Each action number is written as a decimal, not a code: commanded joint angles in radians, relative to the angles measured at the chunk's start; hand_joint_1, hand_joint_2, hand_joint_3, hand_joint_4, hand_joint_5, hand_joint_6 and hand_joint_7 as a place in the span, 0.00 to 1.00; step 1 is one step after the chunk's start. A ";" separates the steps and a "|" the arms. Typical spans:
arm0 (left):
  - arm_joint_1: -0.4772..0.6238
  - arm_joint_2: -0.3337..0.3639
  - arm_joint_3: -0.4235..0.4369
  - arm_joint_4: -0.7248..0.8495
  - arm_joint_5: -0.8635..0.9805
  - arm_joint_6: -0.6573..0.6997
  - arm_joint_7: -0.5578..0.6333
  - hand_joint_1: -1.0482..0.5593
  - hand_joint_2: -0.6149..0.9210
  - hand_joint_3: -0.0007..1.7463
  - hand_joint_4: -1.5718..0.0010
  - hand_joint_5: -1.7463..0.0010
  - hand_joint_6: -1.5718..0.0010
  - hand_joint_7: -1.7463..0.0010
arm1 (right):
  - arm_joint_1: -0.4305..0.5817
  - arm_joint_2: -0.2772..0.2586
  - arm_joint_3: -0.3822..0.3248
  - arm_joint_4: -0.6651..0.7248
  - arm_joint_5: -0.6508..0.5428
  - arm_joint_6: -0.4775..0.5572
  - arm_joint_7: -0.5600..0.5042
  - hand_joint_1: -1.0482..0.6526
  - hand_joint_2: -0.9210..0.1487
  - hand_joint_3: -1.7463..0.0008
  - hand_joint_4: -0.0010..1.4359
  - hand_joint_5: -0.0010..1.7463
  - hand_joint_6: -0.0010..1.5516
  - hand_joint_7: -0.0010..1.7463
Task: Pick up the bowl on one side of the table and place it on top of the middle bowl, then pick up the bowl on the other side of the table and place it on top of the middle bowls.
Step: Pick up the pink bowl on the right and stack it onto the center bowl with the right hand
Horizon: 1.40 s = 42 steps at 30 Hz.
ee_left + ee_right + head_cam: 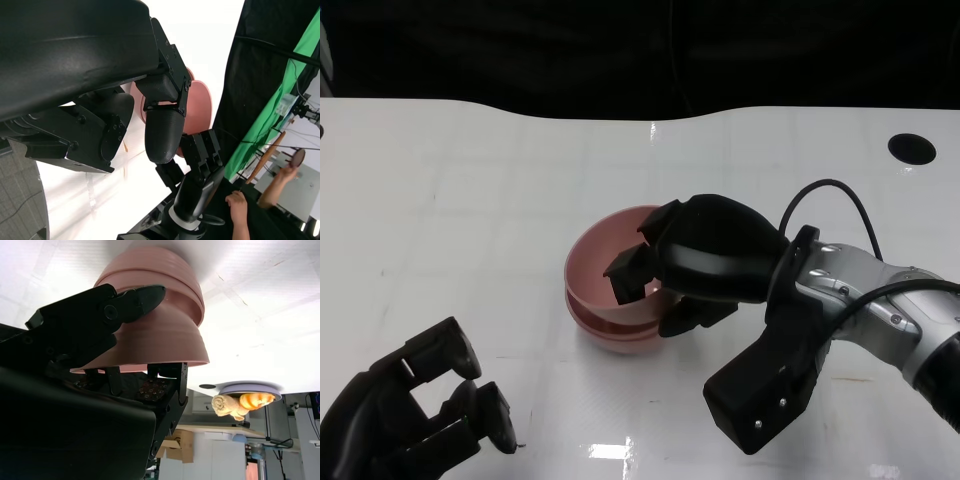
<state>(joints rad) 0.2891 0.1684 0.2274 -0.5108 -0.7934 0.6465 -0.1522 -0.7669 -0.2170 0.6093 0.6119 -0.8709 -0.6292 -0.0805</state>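
Pink bowls stand nested in a stack (610, 335) at the middle of the white table. My right hand (705, 255) grips the near right rim of the top bowl (595, 265), with fingers inside it and the thumb outside. In the right wrist view the top bowl (160, 335) sits slightly tilted in the bowls beneath it, with a black finger (100, 315) lying across its outer wall. My left hand (415, 410) rests low at the near left, away from the stack, fingers apart and holding nothing. The left wrist view shows that hand (160, 125) with the pink stack (197, 107) beyond it.
A round black hole (912, 148) lies in the table at the far right. A black cable (830, 190) loops above my right forearm. A person's hand (237, 202) shows beyond the table edge in the left wrist view.
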 commanded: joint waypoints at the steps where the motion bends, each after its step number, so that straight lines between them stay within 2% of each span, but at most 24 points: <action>1: 0.002 0.005 0.000 -0.007 0.006 -0.005 0.000 0.69 0.88 0.80 0.45 0.00 0.52 0.00 | -0.029 0.008 0.012 0.030 -0.008 -0.012 -0.037 0.48 0.00 0.94 0.58 1.00 0.51 0.68; 11: 0.003 0.000 0.001 -0.007 0.002 -0.003 0.003 0.69 0.89 0.79 0.46 0.00 0.52 0.00 | -0.044 0.022 0.038 0.072 -0.037 -0.002 -0.088 0.47 0.00 0.95 0.61 1.00 0.51 0.64; 15: 0.006 0.000 0.000 -0.012 0.004 -0.003 0.003 0.70 0.89 0.78 0.46 0.00 0.52 0.00 | -0.046 0.024 0.047 0.091 -0.049 0.003 -0.103 0.46 0.00 0.94 0.59 1.00 0.53 0.60; 17: 0.007 0.003 -0.001 -0.011 0.007 -0.005 -0.002 0.69 0.89 0.78 0.46 0.00 0.53 0.00 | -0.049 0.023 0.050 0.103 -0.053 0.001 -0.113 0.46 0.00 0.95 0.57 1.00 0.53 0.61; 20: 0.007 0.008 0.002 -0.004 0.001 -0.010 -0.020 0.69 0.89 0.78 0.47 0.00 0.53 0.00 | -0.054 0.022 0.055 0.121 -0.049 -0.005 -0.125 0.47 0.00 0.95 0.59 0.93 0.56 0.53; 23: 0.008 0.003 0.002 -0.014 0.004 -0.002 -0.002 0.69 0.88 0.78 0.47 0.00 0.53 0.00 | -0.056 0.023 0.057 0.134 -0.047 -0.006 -0.135 0.47 0.00 0.94 0.57 0.92 0.55 0.56; 26: 0.009 0.001 0.000 -0.018 0.007 -0.002 0.003 0.69 0.88 0.78 0.48 0.00 0.53 0.00 | -0.055 0.024 0.058 0.145 -0.045 -0.007 -0.143 0.47 0.00 0.94 0.58 0.89 0.54 0.54; 29: 0.011 -0.002 -0.002 -0.014 0.012 -0.011 -0.003 0.69 0.88 0.78 0.48 0.00 0.53 0.00 | -0.049 0.022 0.057 0.152 -0.045 -0.009 -0.160 0.46 0.01 0.97 0.56 0.98 0.55 0.58; 30: 0.012 -0.002 -0.003 -0.014 0.014 -0.014 -0.006 0.69 0.88 0.78 0.48 0.00 0.53 0.00 | -0.046 0.018 0.059 0.147 -0.048 -0.005 -0.156 0.40 0.00 0.96 0.56 0.93 0.56 0.43; 31: 0.013 -0.003 -0.004 -0.013 0.015 -0.016 -0.008 0.69 0.88 0.78 0.48 0.00 0.53 0.00 | -0.044 0.016 0.060 0.143 -0.050 -0.002 -0.153 0.39 0.00 0.96 0.56 0.91 0.59 0.33; 32: 0.014 -0.005 -0.004 -0.014 0.014 -0.016 -0.007 0.69 0.88 0.78 0.48 0.00 0.54 0.00 | -0.037 0.008 0.059 0.125 -0.043 0.013 -0.112 0.38 0.00 0.96 0.56 0.90 0.61 0.27; 33: 0.014 -0.006 -0.004 -0.015 0.013 -0.014 -0.005 0.69 0.88 0.78 0.48 0.00 0.54 0.00 | -0.031 0.000 0.059 0.105 -0.030 0.028 -0.045 0.30 0.00 0.92 0.43 0.60 0.51 0.15; 34: 0.013 -0.006 -0.004 -0.015 0.014 -0.013 -0.003 0.69 0.88 0.78 0.48 0.00 0.54 0.00 | -0.026 -0.007 0.061 0.084 -0.019 0.049 0.027 0.20 0.00 0.83 0.23 0.28 0.32 0.06; 35: 0.013 -0.007 -0.003 -0.015 0.014 -0.011 0.000 0.69 0.88 0.78 0.48 0.00 0.54 0.00 | -0.022 -0.013 0.067 0.064 -0.022 0.073 0.083 0.15 0.00 0.79 0.12 0.14 0.22 0.03; 36: 0.013 -0.008 -0.003 -0.016 0.014 -0.010 0.002 0.69 0.88 0.78 0.48 0.00 0.54 0.00 | -0.019 -0.015 0.070 0.049 -0.026 0.090 0.117 0.10 0.00 0.73 0.05 0.06 0.09 0.01; 38: 0.012 -0.009 -0.003 -0.020 0.012 -0.004 0.010 0.69 0.88 0.78 0.48 0.00 0.54 0.00 | -0.006 -0.017 0.083 0.035 -0.059 0.122 0.112 0.05 0.00 0.67 0.01 0.02 0.02 0.00; 42: 0.013 -0.005 -0.007 -0.020 0.020 -0.007 0.006 0.69 0.88 0.78 0.48 0.00 0.54 0.00 | 0.008 -0.018 0.100 0.025 -0.092 0.161 0.095 0.00 0.00 0.58 0.00 0.00 0.00 0.00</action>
<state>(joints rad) 0.2945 0.1571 0.2198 -0.5212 -0.7821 0.6424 -0.1525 -0.7661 -0.2202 0.7061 0.6442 -0.9596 -0.4768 0.0197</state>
